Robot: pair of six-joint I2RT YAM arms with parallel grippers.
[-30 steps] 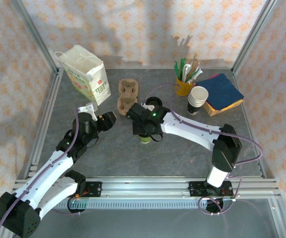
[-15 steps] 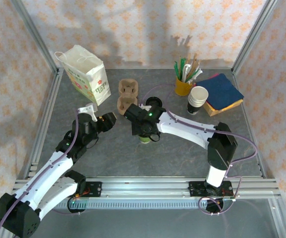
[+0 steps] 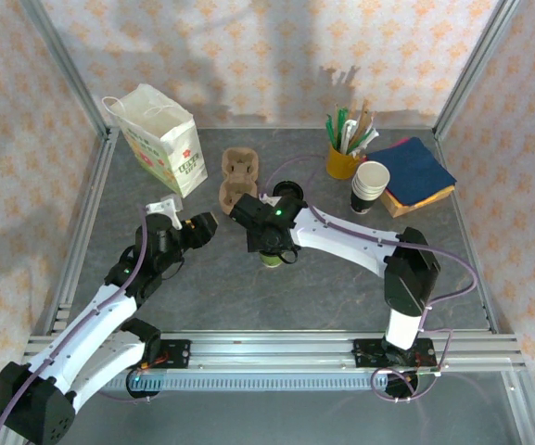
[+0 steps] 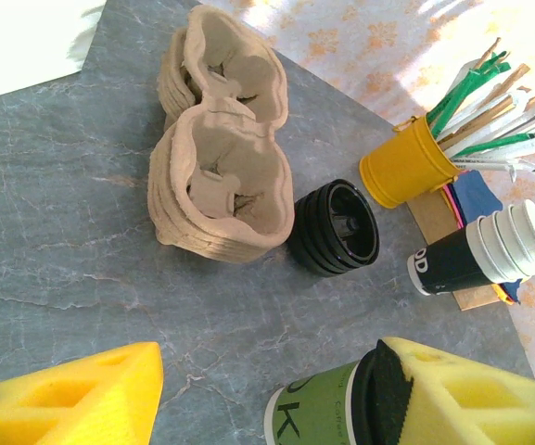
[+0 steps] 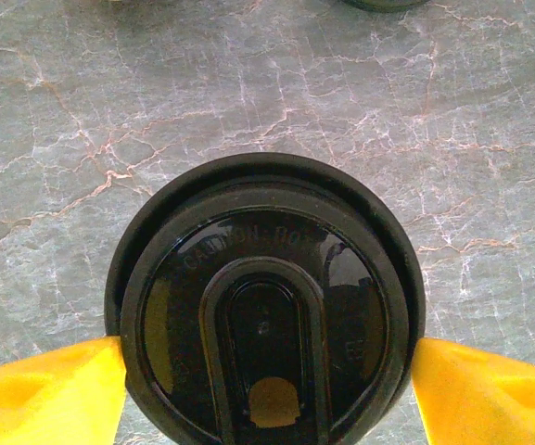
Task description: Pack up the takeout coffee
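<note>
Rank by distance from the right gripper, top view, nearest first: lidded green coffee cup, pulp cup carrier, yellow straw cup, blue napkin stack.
1. Green paper coffee cup with black lid: between the right gripper's jaws.
2. Brown pulp cup carrier: behind, slightly left.
3. Yellow cup of straws: back right.
4. Blue napkin stack: far right.

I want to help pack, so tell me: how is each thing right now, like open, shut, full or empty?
takeout coffee: lid on, standing on the table
right pincer: open around the takeout coffee's lid
left pincer: open, empty
paper bag: upright, top open
pulp cup carriers: stacked, top one empty
black lids: stacked upside down
paper cups: stacked, no lids
yellow cup: full of sticks and straws
</note>
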